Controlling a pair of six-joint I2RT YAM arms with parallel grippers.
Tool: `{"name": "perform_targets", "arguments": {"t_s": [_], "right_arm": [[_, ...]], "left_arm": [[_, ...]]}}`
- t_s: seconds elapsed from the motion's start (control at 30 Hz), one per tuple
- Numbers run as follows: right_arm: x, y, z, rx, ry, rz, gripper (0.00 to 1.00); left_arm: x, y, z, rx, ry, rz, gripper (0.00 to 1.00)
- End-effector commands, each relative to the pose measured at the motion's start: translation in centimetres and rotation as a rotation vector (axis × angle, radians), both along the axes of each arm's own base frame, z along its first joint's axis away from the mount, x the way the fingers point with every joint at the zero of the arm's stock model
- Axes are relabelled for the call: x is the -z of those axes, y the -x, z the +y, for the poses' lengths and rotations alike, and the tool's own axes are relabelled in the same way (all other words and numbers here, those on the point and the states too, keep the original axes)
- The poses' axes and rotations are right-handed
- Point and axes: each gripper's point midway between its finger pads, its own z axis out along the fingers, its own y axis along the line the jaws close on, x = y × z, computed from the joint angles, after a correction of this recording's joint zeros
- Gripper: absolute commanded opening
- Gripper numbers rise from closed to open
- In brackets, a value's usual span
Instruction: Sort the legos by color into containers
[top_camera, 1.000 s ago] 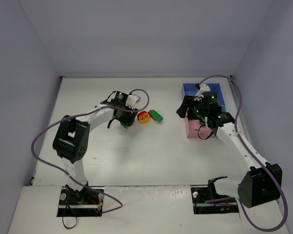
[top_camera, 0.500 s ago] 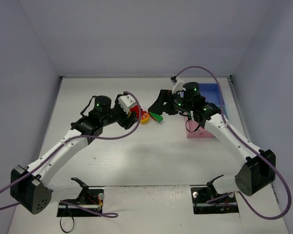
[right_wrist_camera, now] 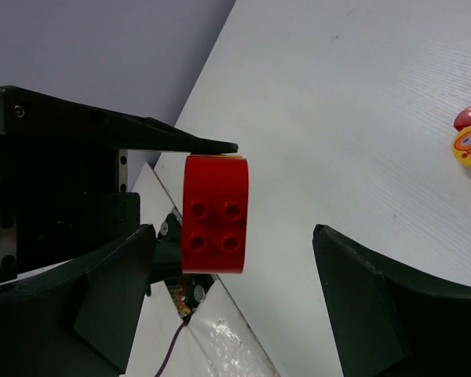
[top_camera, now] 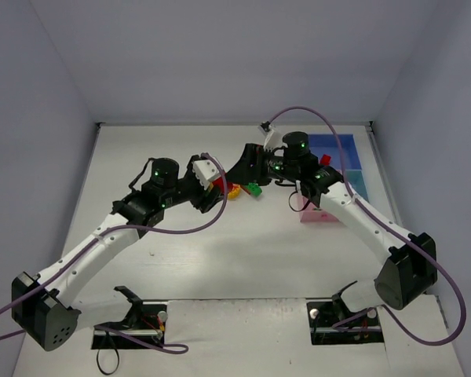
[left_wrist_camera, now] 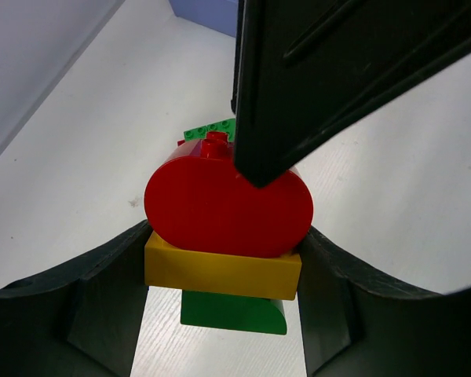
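A white desk [top_camera: 180, 259] boxed in by pale grey walls carries the scene. Near its middle the left pincer [left_wrist_camera: 224, 255] is partly closed on a small stack. Its fingers [left_wrist_camera: 102, 298] press the two ends of a yellow brick [left_wrist_camera: 220, 271], with a rounded red brick [left_wrist_camera: 212, 208] on top and a green brick [left_wrist_camera: 231, 314] beneath. The right pincer [right_wrist_camera: 234, 236] faces it from the other side, spread wide and holding nothing. The red brick sits between its fingers and beyond their tips, apart from both. From the left wrist, one right finger crosses the red brick's upper edge, and whether it touches cannot be told. On the desk just beside the pincers lie a round yellow piece [top_camera: 232, 192] and a second green brick [top_camera: 253, 188]. The blue tray [top_camera: 334, 144], pink tray [top_camera: 308, 214] and light-blue tray [top_camera: 359, 185] sit at the right, partly hidden by the right arm. A red speck [top_camera: 323, 161] at the blue tray is too small to make out.
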Motion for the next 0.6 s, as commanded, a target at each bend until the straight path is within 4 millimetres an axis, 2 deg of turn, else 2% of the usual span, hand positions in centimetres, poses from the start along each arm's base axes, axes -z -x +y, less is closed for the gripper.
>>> {"name": "perform_targets", "arguments": {"t_s": [0.0,0.2,0.3,0.33,0.47,0.57], "right_arm": [[-4.3,0.0,1.6,-0.047,-0.098,-0.100,0.78],[-3.2,0.0,2.2,-0.053,-0.084,-0.077,0.74],[-2.6,0.0,2.5,-0.058,-0.075,-0.064,0.68],[-2.3,0.1,2.6,-0.061,-0.072,-0.059,0.64],[-1.5,0.0,2.7,-0.060,-0.060,-0.045,0.56],[-1.2,0.1,2.9,-0.073,-0.058,-0.036,0.45]], "left_arm": [[-2.6,-0.5,-0.8,0.020,0.028,-0.089,0.18],[-2.7,-0.7,-1.2,0.020,0.024,-0.097,0.18],[-2.8,-0.9,-1.3,0.017,0.023,-0.104,0.18],[-2.8,-0.9,-1.2,0.014,0.022,-0.104,0.18],[-2.9,-1.0,-1.2,0.011,0.021,-0.112,0.18],[-2.8,-1.1,-1.2,0.012,0.017,-0.114,0.18]]}}
